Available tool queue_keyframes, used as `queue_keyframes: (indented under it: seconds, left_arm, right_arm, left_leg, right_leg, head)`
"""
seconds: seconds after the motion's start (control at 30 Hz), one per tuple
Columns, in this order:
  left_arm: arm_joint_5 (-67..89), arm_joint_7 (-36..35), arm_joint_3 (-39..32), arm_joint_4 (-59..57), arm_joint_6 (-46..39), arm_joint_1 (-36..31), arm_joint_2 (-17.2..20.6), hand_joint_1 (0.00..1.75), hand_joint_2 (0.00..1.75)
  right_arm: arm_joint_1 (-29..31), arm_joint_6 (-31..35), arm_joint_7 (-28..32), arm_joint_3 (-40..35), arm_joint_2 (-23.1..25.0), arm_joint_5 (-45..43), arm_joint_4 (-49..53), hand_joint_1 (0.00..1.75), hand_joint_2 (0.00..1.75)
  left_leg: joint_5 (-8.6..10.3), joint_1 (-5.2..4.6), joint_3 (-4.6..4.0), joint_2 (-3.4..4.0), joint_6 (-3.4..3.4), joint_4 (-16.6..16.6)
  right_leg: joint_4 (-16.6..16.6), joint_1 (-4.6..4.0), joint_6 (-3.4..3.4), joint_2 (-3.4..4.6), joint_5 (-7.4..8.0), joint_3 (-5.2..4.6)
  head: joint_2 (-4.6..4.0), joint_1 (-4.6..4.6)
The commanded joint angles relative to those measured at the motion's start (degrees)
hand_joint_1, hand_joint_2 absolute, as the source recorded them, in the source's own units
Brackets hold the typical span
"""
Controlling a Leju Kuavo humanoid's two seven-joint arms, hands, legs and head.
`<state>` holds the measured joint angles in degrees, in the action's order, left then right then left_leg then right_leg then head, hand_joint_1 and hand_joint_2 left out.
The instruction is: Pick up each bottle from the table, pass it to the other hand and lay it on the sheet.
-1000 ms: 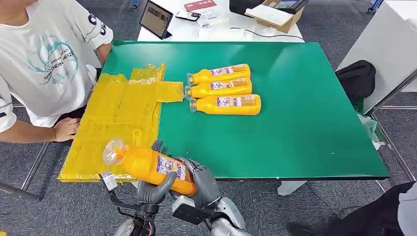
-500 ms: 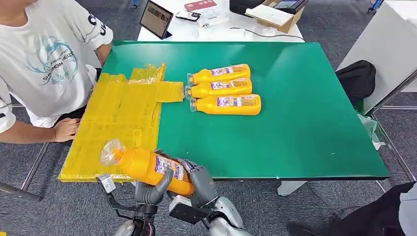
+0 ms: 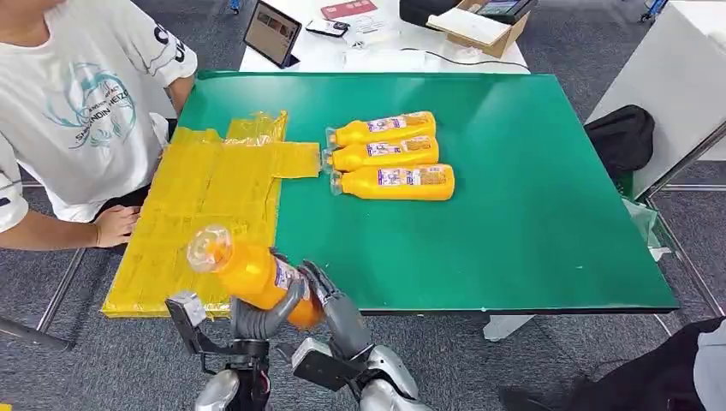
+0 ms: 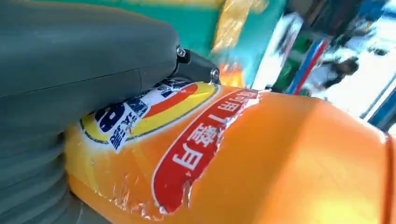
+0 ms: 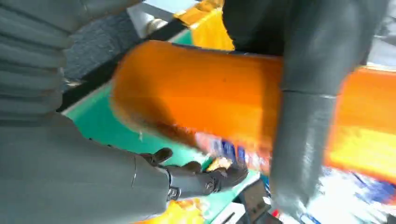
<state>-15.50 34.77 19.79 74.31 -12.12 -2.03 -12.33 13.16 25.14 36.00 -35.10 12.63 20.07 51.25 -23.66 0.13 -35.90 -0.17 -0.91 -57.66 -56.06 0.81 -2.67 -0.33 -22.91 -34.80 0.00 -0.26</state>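
Note:
An orange bottle [image 3: 252, 274] with a clear cap hangs tilted over the table's near edge, cap toward the yellow sheet [image 3: 214, 197]. My left hand [image 3: 257, 318] grips its body from below; in the left wrist view the thumb [image 4: 84, 56] lies over the bottle's label [image 4: 196, 140]. My right hand [image 3: 330, 306] sits beside the bottle's base with its fingers [image 5: 201, 179] spread and apart from the bottle [image 5: 205, 98]. Three more orange bottles [image 3: 383, 128] [image 3: 383, 152] [image 3: 398, 181] lie side by side on the green table [image 3: 514, 214].
A person [image 3: 77, 103] sits at the table's left, one hand [image 3: 116, 224] near the sheet's edge. Behind the table stand a tablet [image 3: 272, 32] and a cardboard box [image 3: 479, 26]. A black bag [image 3: 623, 137] lies to the right.
The bottle has swung up and to the left, its cap rising over the sheet's near corner. My right hand's fingers have come off it while the left hand keeps hold.

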Motion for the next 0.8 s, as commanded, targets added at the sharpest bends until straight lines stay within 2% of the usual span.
queue_keyframes:
  seconds: [0.03, 0.07, 0.1, 0.13, 0.2, 0.27, 0.3, 0.33, 0.37, 0.4, 0.43, 0.5, 0.53, 0.57, 0.67, 0.7, 0.73, 0.8]
  left_arm:
    - [5.9, 2.8, -8.3, -5.0, -11.2, -9.9, 1.6, 1.75, 1.75]
    - [9.3, 3.3, -9.5, -7.0, -16.7, -11.4, 1.6, 1.75, 1.75]
    - [10.0, 3.3, -10.1, -8.1, -17.8, -12.3, 2.0, 1.75, 1.75]
    - [15.6, 4.4, -10.7, -12.2, -24.6, -14.9, 2.7, 1.75, 1.75]
    - [18.2, 5.2, -11.8, -15.5, -27.1, -17.6, 3.5, 1.75, 1.75]
    - [36.0, 5.2, -23.4, -18.7, -27.9, -20.6, 0.8, 1.75, 1.75]
    - [36.1, 5.2, -23.6, -19.4, -27.9, -21.3, 0.9, 1.75, 1.75]
    - [50.7, 5.2, -32.8, -22.5, -27.9, -24.2, -1.1, 1.75, 1.75]
    - [57.0, 4.5, -34.8, -24.4, -27.9, -25.7, -0.9, 1.75, 1.75]
    - [59.1, 4.0, -34.5, -27.9, -27.9, -27.8, 0.1, 1.75, 1.75]
    - [67.7, -0.4, -34.1, -29.4, -27.9, -29.3, 1.5, 1.75, 1.75]
    - [71.2, -1.2, -35.0, -29.7, -27.9, -30.5, 1.7, 1.75, 1.75]
    - [82.5, -5.9, -34.9, -31.3, -27.9, -31.9, 2.4, 1.75, 1.75]
    - [86.8, -7.1, -36.1, -30.4, -27.9, -32.4, 2.5, 1.75, 1.75]
    - [96.5, -16.1, -31.2, -41.5, -27.9, -37.7, 6.8, 1.75, 1.75]
    - [96.1, -16.2, -30.8, -42.4, -27.9, -38.5, 7.3, 1.75, 1.75]
    - [97.7, -19.4, -29.1, -50.0, -27.2, -41.6, 8.6, 1.75, 1.75]
    - [100.7, -23.2, -25.5, -54.5, -24.3, -43.8, 10.3, 1.75, 1.75]
  right_arm:
    - [0.4, 0.6, -1.6, 2.9, -1.9, -2.1, 8.4, 0.0, 0.0]
    - [0.3, 1.3, -1.2, 3.6, -1.8, -2.6, 9.2, 0.0, 0.0]
    - [0.3, 1.2, -1.2, 3.9, -1.9, -2.7, 9.7, 0.0, 0.0]
    - [-0.1, 3.1, 0.1, 5.2, -1.5, -3.2, 11.2, 0.0, 0.0]
    - [0.0, 3.2, 0.2, 5.7, -1.4, -3.6, 12.5, 0.0, 0.0]
    - [-0.6, 4.1, 1.2, 6.9, -1.0, -5.4, 15.0, 0.0, 0.0]
    - [-0.6, 3.9, 1.2, 6.8, -1.1, -5.4, 15.4, 0.0, 0.0]
    - [-0.9, 4.0, 1.9, 7.1, -1.1, -6.5, 17.0, 0.0, 0.0]
    - [-0.9, 3.9, 1.9, 7.0, -1.2, -6.7, 17.6, 0.0, 0.0]
    - [-0.8, 3.8, 1.8, 6.9, -1.3, -6.7, 18.1, 0.0, 0.0]
    - [-0.6, 3.5, 1.9, 6.6, -1.4, -6.8, 18.4, 0.0, 0.0]
    - [-0.4, 3.4, 1.8, 6.5, -1.3, -6.9, 18.5, 0.0, 0.0]
    - [-0.1, 3.0, 1.8, 6.1, -1.3, -6.9, 18.5, 0.0, 0.0]
    - [-0.1, 2.7, 1.9, 5.9, -1.1, -7.3, 18.7, 0.0, 0.0]
    - [-0.3, 2.8, 2.2, 5.6, -0.7, -7.8, 19.0, 0.0, 0.0]
    - [-0.3, 2.8, 2.2, 5.6, -0.7, -7.9, 19.2, 0.0, 0.0]
    - [-0.4, 3.0, 2.4, 5.7, -0.7, -8.0, 19.7, 0.0, 0.0]
    - [-0.7, 2.9, 2.4, 6.1, -0.9, -8.2, 20.7, 0.0, 0.0]
  left_leg:
    - [-0.04, 0.03, 0.18, -0.06, 0.06, 0.0]
    - [0.01, 0.02, 0.12, -0.07, 0.05, 0.0]
    - [-0.04, 0.05, 0.26, -0.08, 0.08, 0.0]
    - [-0.03, 0.03, 0.21, -0.06, 0.06, 0.0]
    - [-0.01, 0.04, 0.22, -0.15, 0.07, 0.0]
    - [0.03, 0.0, 0.19, -0.1, 0.04, 0.1]
    - [-0.02, 0.03, 0.3, -0.08, 0.06, 0.0]
    - [-0.05, 0.06, 0.3, 0.01, 0.07, 0.0]
    - [0.02, 0.05, 0.17, -0.02, 0.05, 0.0]
    - [-0.06, 0.09, 0.28, -0.04, 0.07, 0.0]
    - [0.03, 0.05, 0.13, -0.06, 0.05, 0.0]
    - [-0.03, 0.06, 0.28, 0.01, 0.08, 0.0]
    - [0.02, 0.04, 0.21, -0.05, 0.07, 0.0]
    - [0.05, 0.03, 0.17, -0.02, 0.06, 0.0]
    - [0.07, 0.05, 0.13, -0.06, 0.08, 0.0]
    - [0.04, 0.06, 0.23, -0.1, 0.09, 0.0]
    - [0.1, 0.04, 0.17, -0.15, 0.06, 0.0]
    - [0.06, 0.05, 0.26, -0.1, 0.07, 0.0]
  right_leg:
    - [0.0, -0.04, 0.11, -0.06, -0.07, 0.2]
    - [0.0, -0.02, 0.07, -0.07, -0.03, 0.14]
    - [0.0, -0.05, 0.12, -0.08, -0.09, 0.28]
    - [0.0, -0.03, 0.09, -0.06, -0.07, 0.24]
    - [0.0, -0.04, 0.11, -0.15, -0.09, 0.28]
    - [0.0, 0.0, 0.08, -0.1, -0.05, 0.21]
    - [0.0, -0.03, 0.12, -0.08, -0.09, 0.33]
    - [0.0, -0.06, 0.13, 0.0, -0.09, 0.32]
    - [0.0, -0.04, 0.09, -0.02, -0.03, 0.2]
    - [0.0, -0.09, 0.13, -0.05, -0.1, 0.34]
    - [-0.1, -0.05, 0.09, -0.06, -0.04, 0.17]
    - [-0.1, -0.06, 0.13, 0.01, -0.08, 0.28]
    - [-0.1, -0.03, 0.1, -0.05, -0.06, 0.23]
    - [0.0, -0.02, 0.08, -0.02, -0.02, 0.17]
    - [-0.1, -0.04, 0.08, -0.07, -0.04, 0.14]
    - [-0.1, -0.06, 0.12, -0.12, -0.1, 0.25]
    - [-0.1, -0.04, 0.1, -0.16, -0.07, 0.21]
    - [-0.1, -0.04, 0.13, -0.09, -0.1, 0.28]
  head:
    - [0.0, 0.0]
    - [0.0, 0.02]
    - [0.0, 0.0]
    - [0.0, 0.02]
    - [0.0, 0.02]
    - [0.0, 0.04]
    - [0.0, 0.0]
    - [0.0, 0.0]
    - [0.0, 0.02]
    - [0.0, 0.04]
    - [-0.02, 0.02]
    - [0.0, 0.02]
    - [0.0, 0.0]
    - [0.0, 0.02]
    - [0.0, 0.02]
    - [0.0, 0.02]
    - [0.0, 0.04]
    - [0.0, 0.0]
